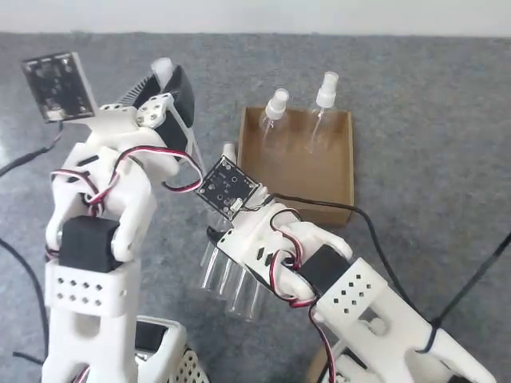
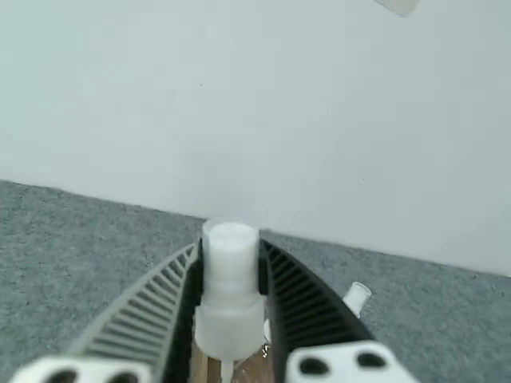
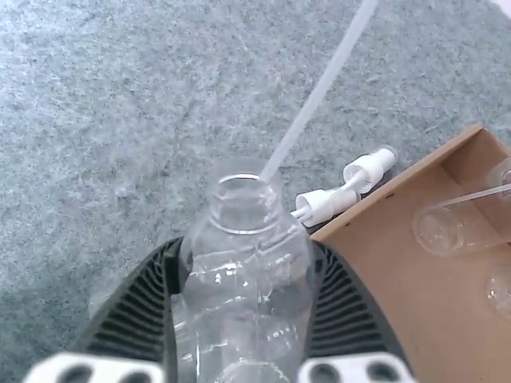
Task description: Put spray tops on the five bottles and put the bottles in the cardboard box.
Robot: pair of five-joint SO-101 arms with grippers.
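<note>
My left gripper [image 1: 164, 80] is raised at the back left, shut on a white spray top [image 2: 230, 287]. The top's thin dip tube [image 3: 319, 104] slants down to the far rim of an open bottle neck [image 3: 239, 191]. That clear bottle [image 3: 247, 271] is tilted and sits between the black fingers of my right gripper [image 3: 246, 249], which is shut on it. Its neck [image 1: 229, 152] pokes out beside the cardboard box [image 1: 335, 195]. Two bottles with spray tops [image 1: 275, 108] [image 1: 325, 88] lie in the box.
Two loose spray tops [image 3: 343, 187] lie on the grey carpet next to the box's edge [image 3: 383, 203]. Clear capless bottles [image 1: 231, 279] are grouped under the right arm. Black cables [image 1: 383, 247] trail across the carpet to the right.
</note>
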